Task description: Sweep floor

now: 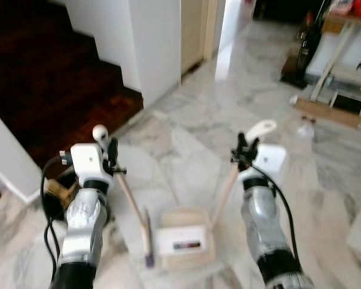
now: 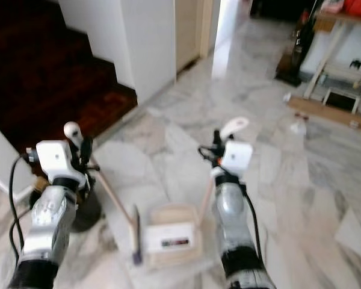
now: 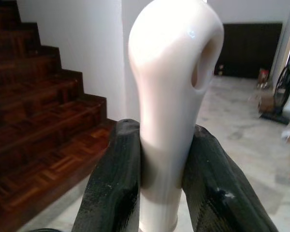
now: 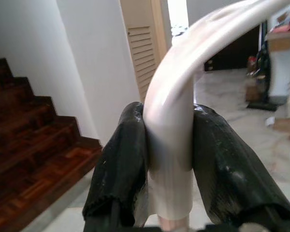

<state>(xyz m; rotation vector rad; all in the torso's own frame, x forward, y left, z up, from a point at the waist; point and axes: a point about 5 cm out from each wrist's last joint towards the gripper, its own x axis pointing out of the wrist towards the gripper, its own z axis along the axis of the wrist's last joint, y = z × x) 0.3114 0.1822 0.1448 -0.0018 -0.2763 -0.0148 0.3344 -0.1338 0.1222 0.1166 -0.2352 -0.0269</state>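
Note:
My left gripper [image 1: 112, 155] is shut on the white cap [image 3: 169, 87] of a broom's wooden stick [image 1: 132, 201]. The stick slants down to the broom head [image 1: 148, 257] on the marble floor. My right gripper [image 1: 243, 152] is shut on the curved white grip [image 4: 181, 92] of a dustpan's wooden handle [image 1: 225, 195]. The pale dustpan [image 1: 182, 239] rests on the floor between my two arms, right beside the broom head. In each wrist view both black fingers [image 3: 113, 183] [image 4: 121, 164] press against the white plastic.
Dark wooden stairs [image 1: 48, 72] rise at the left behind a white wall corner [image 1: 150, 48]. A black round object [image 1: 55, 201] sits by my left arm. Far right stand a vacuum cleaner [image 1: 304, 54], a white-legged table [image 1: 334, 60] and a small bottle [image 1: 305, 129]. Marble floor [image 1: 198, 132] stretches ahead.

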